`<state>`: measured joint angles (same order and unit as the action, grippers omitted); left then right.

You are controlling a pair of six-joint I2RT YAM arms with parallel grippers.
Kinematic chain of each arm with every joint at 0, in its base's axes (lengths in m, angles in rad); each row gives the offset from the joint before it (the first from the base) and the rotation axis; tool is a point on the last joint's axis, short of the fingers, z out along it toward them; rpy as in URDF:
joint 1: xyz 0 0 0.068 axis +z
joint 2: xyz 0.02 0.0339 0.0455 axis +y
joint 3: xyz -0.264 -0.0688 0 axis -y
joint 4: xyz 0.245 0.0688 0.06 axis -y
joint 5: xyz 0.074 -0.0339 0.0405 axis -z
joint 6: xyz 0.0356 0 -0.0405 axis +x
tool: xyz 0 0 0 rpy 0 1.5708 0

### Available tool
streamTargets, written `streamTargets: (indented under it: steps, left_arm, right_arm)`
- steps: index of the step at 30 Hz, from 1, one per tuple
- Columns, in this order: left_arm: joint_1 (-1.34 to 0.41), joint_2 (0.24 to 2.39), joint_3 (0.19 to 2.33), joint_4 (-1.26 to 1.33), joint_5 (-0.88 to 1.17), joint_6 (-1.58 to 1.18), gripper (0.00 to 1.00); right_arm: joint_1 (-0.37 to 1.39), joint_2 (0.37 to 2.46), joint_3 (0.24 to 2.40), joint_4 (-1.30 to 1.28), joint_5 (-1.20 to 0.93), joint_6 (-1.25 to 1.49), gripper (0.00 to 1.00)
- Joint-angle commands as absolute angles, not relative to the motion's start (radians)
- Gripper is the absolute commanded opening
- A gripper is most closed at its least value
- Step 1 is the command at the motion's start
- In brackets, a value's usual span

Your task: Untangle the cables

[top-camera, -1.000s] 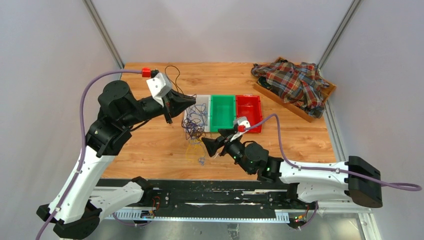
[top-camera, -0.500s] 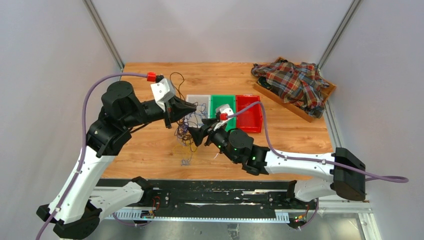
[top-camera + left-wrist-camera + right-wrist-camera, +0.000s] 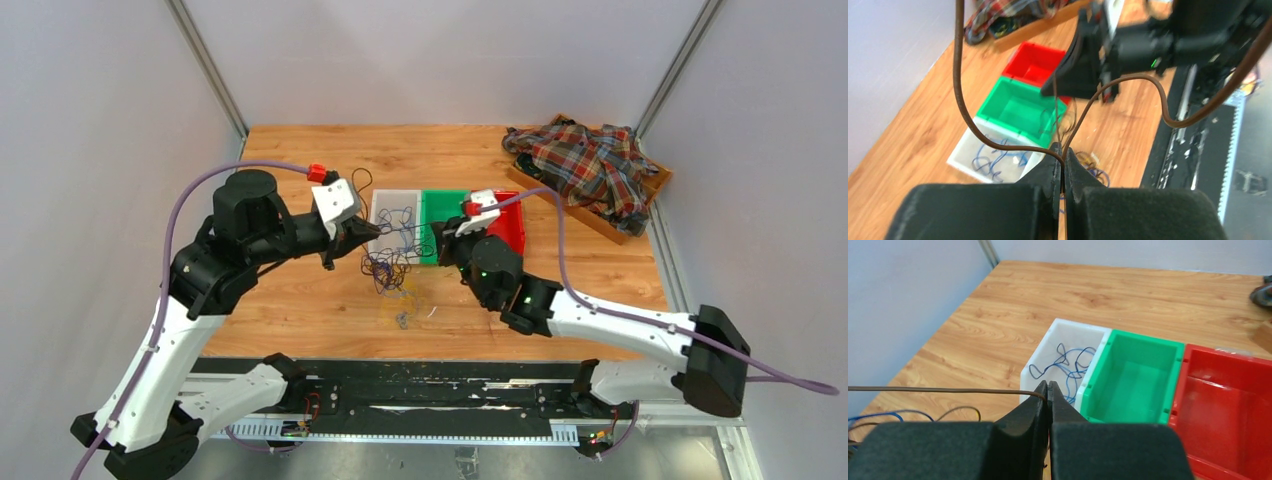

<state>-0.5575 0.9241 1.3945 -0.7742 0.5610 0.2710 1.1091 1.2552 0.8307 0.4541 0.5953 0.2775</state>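
Left fingers (image 3: 1055, 169) pinching brown wire (image 3: 956, 70) | right fingers (image 3: 1042, 396) pinching same wire | stretched between, apparently to draw it from clump (image 3: 388, 268)

We see a wooden counter (image 3: 450, 150) boxed in by plain pale grey walls (image 3: 440, 60), metal posts (image 3: 206, 65) at back corners, light even.
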Motion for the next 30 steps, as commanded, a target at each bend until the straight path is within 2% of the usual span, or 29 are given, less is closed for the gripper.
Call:
streamTargets:
  steps: [1, 8, 20, 25, 30]
  left_arm:
    - [-0.551, 0.896, 1.372, -0.860, 0.425, 0.390, 0.01]
    - [-0.551, 0.876, 1.268, -0.908, 0.225, 0.544, 0.01]
    - [-0.551, 0.793, 1.100, -0.907, -0.023, 0.856, 0.01]
    - [-0.551, 0.775, 1.055, -0.903, -0.035, 0.870, 0.01]
    - [-0.551, 0.764, 1.103, -0.910, 0.131, 0.737, 0.01]
  right_arm:
    - [1.045, 1.131, 0.809, 0.327, 0.638, 0.268, 0.01]
    - [0.981, 0.963, 0.823, 0.156, 0.592, 0.226, 0.01]
    - [0.973, 0.835, 0.910, -0.057, 0.610, 0.108, 0.01]
    - [0.973, 0.840, 0.995, -0.146, 0.540, 0.105, 0.00]
    - [0.973, 0.851, 1.008, -0.160, 0.351, 0.165, 0.01]
